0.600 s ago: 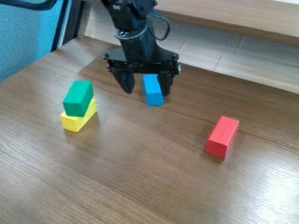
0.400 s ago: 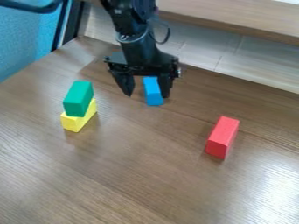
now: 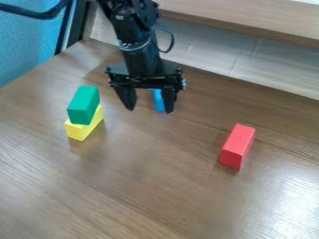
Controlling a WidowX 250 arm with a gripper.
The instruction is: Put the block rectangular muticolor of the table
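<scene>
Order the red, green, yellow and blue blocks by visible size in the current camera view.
Red block and green block: too alike to rank
Yellow block, partly covered
Blue block, partly hidden

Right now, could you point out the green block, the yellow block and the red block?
green block (image 3: 83,104), camera view, on its side
yellow block (image 3: 79,131), camera view, on its end below the green one
red block (image 3: 237,145), camera view, on its top
</scene>
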